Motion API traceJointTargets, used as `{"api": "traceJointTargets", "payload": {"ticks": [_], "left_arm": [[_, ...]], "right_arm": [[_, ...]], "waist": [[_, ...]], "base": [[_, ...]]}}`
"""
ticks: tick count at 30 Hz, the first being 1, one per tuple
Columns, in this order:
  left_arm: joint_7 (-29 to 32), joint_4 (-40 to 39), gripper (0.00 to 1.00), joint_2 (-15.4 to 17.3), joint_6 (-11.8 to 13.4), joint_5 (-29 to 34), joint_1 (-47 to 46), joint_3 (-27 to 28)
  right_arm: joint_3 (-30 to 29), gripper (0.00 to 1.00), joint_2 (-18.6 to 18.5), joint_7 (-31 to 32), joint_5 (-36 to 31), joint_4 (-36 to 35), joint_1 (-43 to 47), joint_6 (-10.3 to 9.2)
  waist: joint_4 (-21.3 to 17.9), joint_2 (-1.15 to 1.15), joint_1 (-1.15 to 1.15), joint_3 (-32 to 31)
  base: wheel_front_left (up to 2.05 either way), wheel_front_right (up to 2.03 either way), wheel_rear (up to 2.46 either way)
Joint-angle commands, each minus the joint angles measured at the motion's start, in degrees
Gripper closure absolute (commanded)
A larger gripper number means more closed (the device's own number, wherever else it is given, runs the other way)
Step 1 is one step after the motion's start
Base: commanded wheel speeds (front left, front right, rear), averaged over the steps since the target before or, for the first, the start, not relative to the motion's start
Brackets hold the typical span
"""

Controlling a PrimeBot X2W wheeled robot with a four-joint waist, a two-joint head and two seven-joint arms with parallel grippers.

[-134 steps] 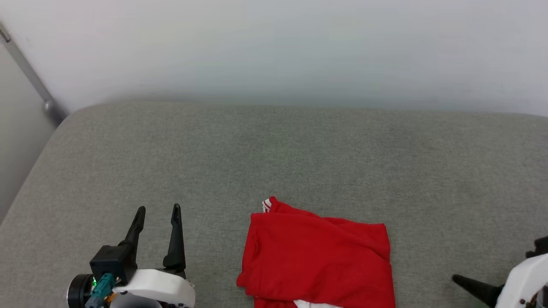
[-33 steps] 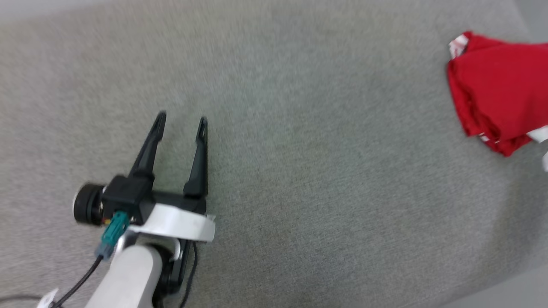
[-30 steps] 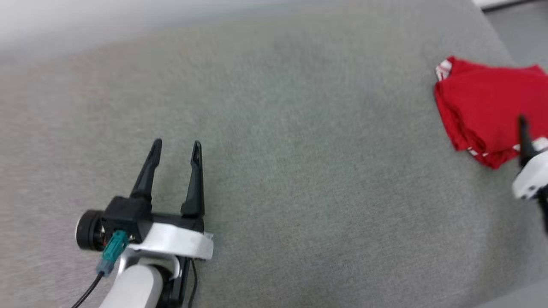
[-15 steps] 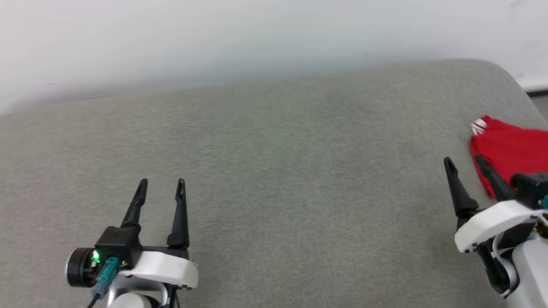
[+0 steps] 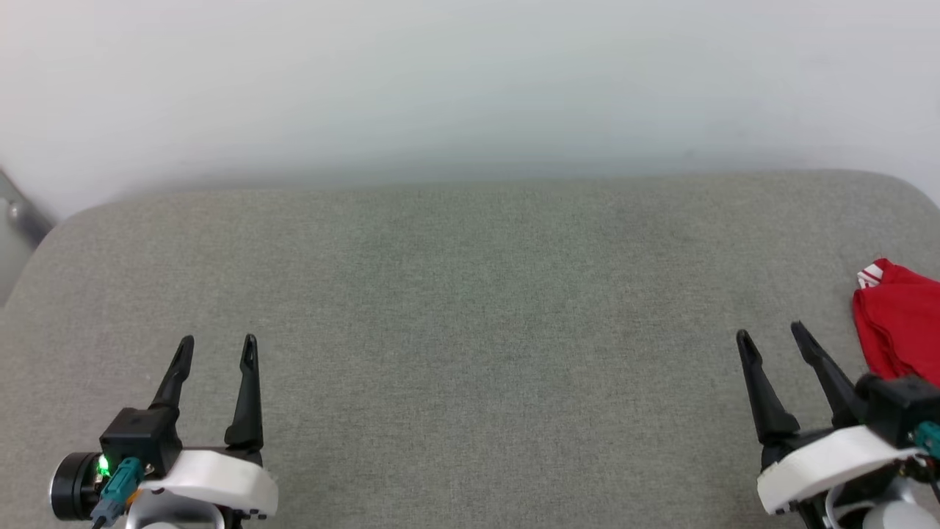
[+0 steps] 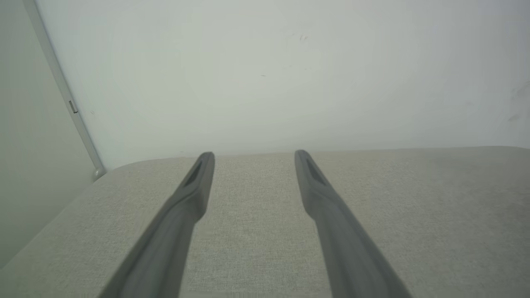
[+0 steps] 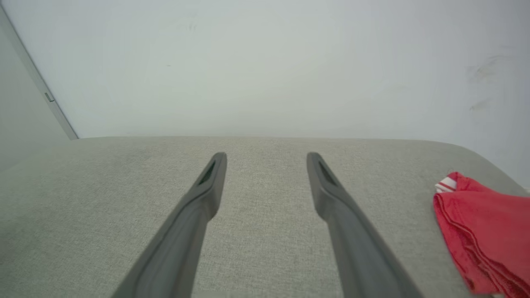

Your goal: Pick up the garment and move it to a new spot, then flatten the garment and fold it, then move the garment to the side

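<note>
The garment [image 5: 899,330], red and folded with a bit of red-white striped trim at its far corner, lies at the right edge of the grey cushion [image 5: 470,308]; the frame cuts off its right part. In the right wrist view the garment [image 7: 484,231] sits to the right of the fingers. My right gripper [image 5: 771,339] stands open just left of the garment, apart from it and holding nothing. At the lower left my left gripper [image 5: 217,351] is open and empty above bare cushion. Both wrist views show spread fingers: left gripper [image 6: 253,155], right gripper [image 7: 267,156].
A pale wall [image 5: 470,81] rises right behind the cushion. A grey metal rail [image 5: 18,217] runs down at the far left beside the cushion's rounded corner. The cushion's right rear corner [image 5: 907,191] curves off near the garment.
The head camera has swung back to level, so the whole picture shifted. The garment now lies at the right edge instead of the middle. Both grippers stay open and are still moving.
</note>
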Motion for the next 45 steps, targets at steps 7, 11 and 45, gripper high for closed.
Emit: {"api": "traceJointTargets", "payload": {"ticks": [7, 11, 45], "left_arm": [[-0.32, 1.28, 0.00, -0.23, -1.69, -0.29, 3.64, 0.77], [-0.30, 1.91, 0.00, -0.72, -2.03, -0.22, 4.88, 1.07], [2.41, 4.86, 1.00, -5.27, -4.71, -7.62, 4.27, 3.10]], "right_arm": [[-3.08, 0.00, 3.14, 2.56, -3.55, -6.40, 7.10, -0.03], [-3.64, 0.00, 4.04, 3.52, -4.01, -7.77, 8.63, -0.03], [-5.13, 1.00, 5.83, 5.66, 6.42, -5.58, 7.63, -0.01]], "waist": [[-0.50, 0.00, 0.01, -1.95], [-0.89, 0.00, 0.01, -2.40], [0.57, 0.00, 0.01, -2.55]], "base": [[0.00, 0.00, 0.00], [0.00, 0.00, 0.00], [0.00, 0.00, 0.00]]}}
